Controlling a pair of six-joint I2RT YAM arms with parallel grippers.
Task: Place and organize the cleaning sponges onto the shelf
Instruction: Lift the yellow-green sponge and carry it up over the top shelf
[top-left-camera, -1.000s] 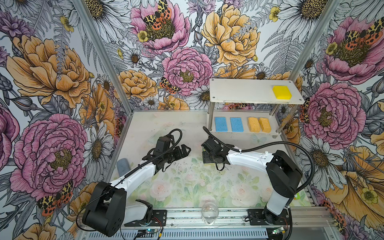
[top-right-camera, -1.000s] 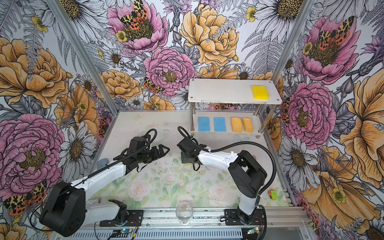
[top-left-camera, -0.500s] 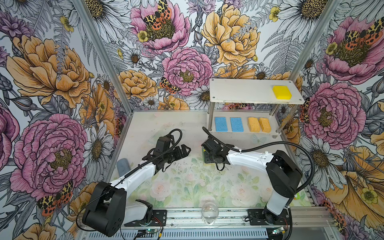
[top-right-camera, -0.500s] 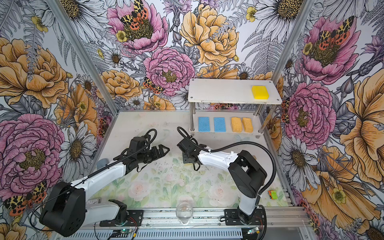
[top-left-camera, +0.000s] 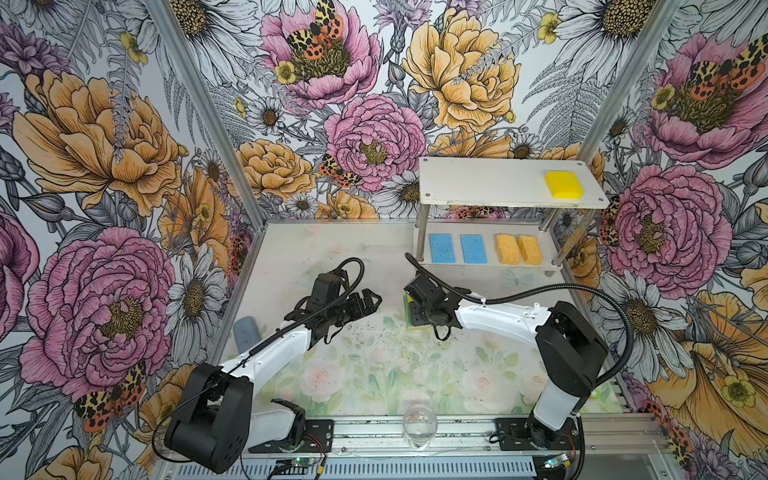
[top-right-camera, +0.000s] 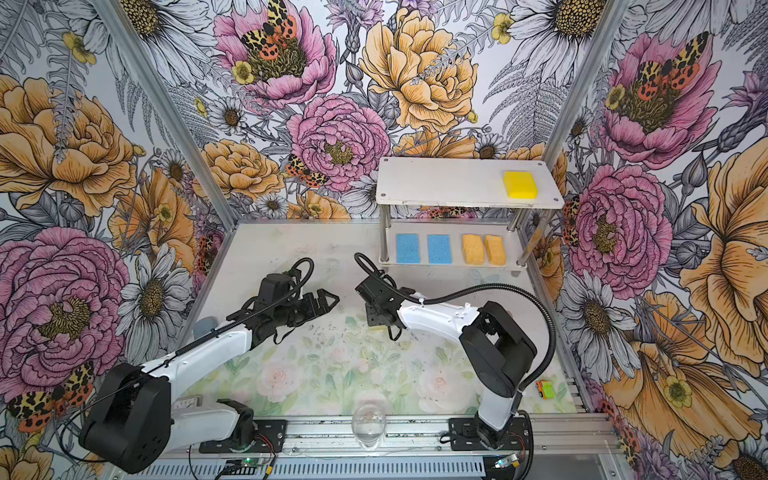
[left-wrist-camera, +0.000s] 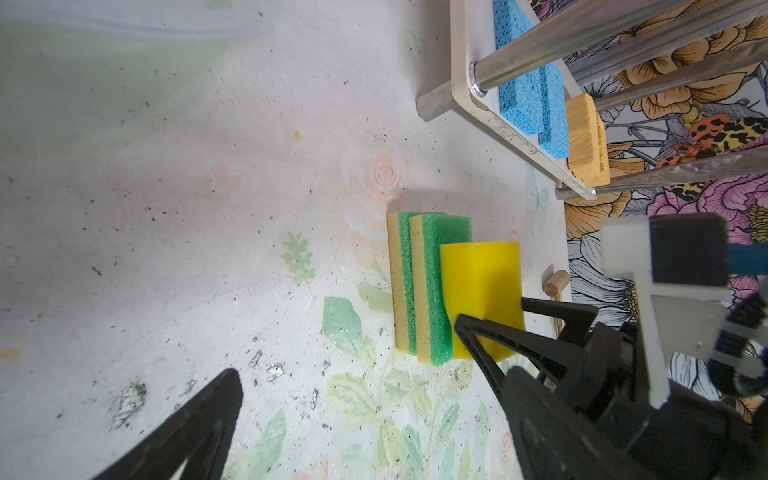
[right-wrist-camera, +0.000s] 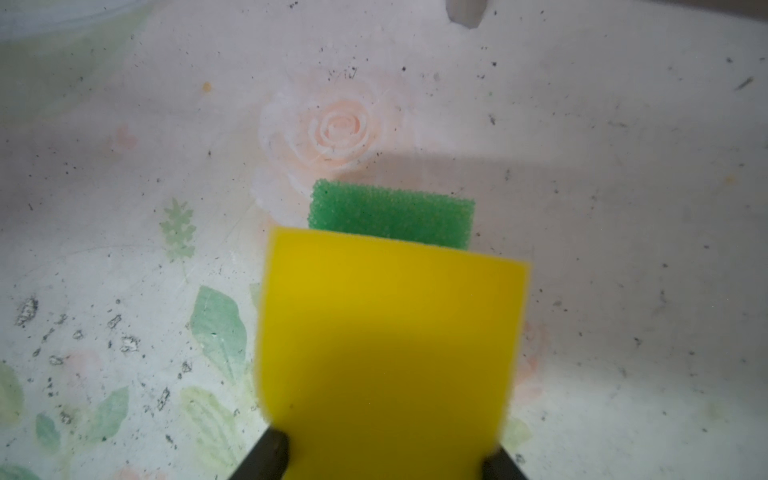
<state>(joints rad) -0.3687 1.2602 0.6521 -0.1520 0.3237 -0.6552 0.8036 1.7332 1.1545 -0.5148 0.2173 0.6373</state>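
One thick yellow sponge sits clamped in the right hand, atop two green-topped sponges stacked flat near the table centre; the shelf lies at 1 o'clock. Light, squashy foam: pinching its broad faces mid-body seems safest. Left hand hovers, jaws apart.

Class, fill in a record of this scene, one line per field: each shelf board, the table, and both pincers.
shelf, upper board: one shelved yellow sponge, at the right end
lower board: two blue sponges, two orange-yellow sponges, in a row
table: two green-topped sponges lying flat, one on the other
right pincer: closed on the held yellow sponge, on top of the green-topped pair
left pincer: open, holding nothing
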